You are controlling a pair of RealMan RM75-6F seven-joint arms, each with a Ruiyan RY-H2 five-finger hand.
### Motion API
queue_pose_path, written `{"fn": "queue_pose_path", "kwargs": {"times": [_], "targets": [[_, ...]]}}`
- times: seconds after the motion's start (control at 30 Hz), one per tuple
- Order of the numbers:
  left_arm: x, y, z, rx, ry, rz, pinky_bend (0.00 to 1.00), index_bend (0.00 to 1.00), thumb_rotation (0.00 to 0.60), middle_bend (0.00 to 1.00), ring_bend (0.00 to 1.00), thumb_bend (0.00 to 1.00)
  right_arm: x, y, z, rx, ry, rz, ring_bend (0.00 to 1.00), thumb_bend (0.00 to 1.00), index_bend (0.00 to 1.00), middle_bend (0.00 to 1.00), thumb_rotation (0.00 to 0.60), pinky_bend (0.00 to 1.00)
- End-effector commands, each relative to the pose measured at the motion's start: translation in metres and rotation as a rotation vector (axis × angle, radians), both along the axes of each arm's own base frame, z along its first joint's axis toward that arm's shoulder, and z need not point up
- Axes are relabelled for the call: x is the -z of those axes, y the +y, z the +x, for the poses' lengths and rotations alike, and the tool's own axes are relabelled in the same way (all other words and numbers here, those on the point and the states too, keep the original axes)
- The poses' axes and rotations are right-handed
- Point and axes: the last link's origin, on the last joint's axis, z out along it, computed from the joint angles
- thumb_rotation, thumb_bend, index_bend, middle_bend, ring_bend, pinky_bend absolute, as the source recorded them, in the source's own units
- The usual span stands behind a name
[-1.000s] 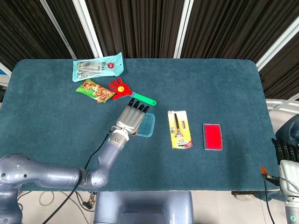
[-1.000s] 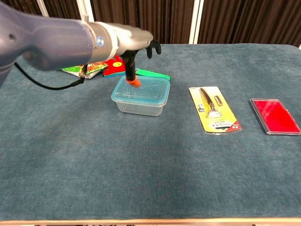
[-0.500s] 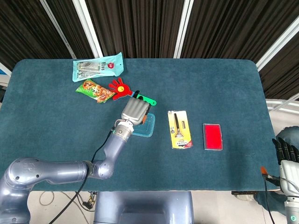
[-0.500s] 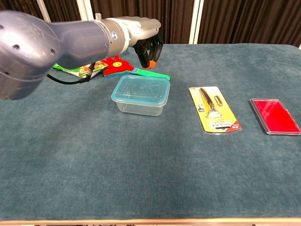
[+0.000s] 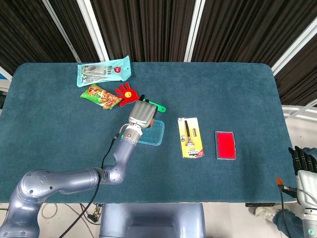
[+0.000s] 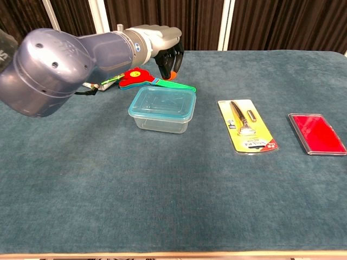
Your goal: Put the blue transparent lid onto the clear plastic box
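The clear plastic box (image 6: pixel 161 120) stands mid-table with the blue transparent lid (image 6: pixel 164 101) lying flat on its rim. In the head view the box (image 5: pixel 155 134) shows just right of my left hand. My left hand (image 6: pixel 164 45) hovers above and behind the box, clear of the lid, fingers curled in with nothing in them. From above, the left hand (image 5: pixel 142 114) covers the box's far left corner. My right hand (image 5: pixel 303 159) hangs off the table's right edge, low in the head view, fingers straight and empty.
A carded razor pack (image 5: pixel 190 137) and a red flat case (image 5: pixel 225 145) lie right of the box. Behind it are a red hand-shaped clapper with a green handle (image 5: pixel 130 94), a snack bag (image 5: pixel 100 95) and a pale green packet (image 5: pixel 104 71).
My left hand has drawn back over the box's far edge and curled its fingers in. The right hand has stayed still at the table's edge.
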Motion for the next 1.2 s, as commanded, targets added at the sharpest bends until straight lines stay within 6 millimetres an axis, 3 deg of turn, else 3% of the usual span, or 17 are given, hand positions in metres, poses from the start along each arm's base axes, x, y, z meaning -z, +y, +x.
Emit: {"fn": "queue_pose_path", "kwargs": {"times": [0.03,0.7,1.2], "targets": [[0.006,0.001,0.002,-0.002,-0.003,-0.013,0.14,0.63,0.600,0.56,0.30,0.60,0.000,0.000,0.000,0.001,0.001,-0.001,0.00,0.34,0.00,0.01,0.600,0.00],[0.036,-0.003,0.013,0.037,0.046,-0.038,0.13,0.64,0.600,0.55,0.30,0.59,0.000,0.000,-0.001,-0.004,-0.007,0.014,0.00,0.34,0.00,0.01,0.600,0.00],[0.043,-0.002,0.012,0.056,0.092,-0.016,0.13,0.65,0.600,0.55,0.30,0.59,0.000,0.000,-0.001,0.002,-0.007,0.010,0.00,0.34,0.00,0.01,0.600,0.00]]}}
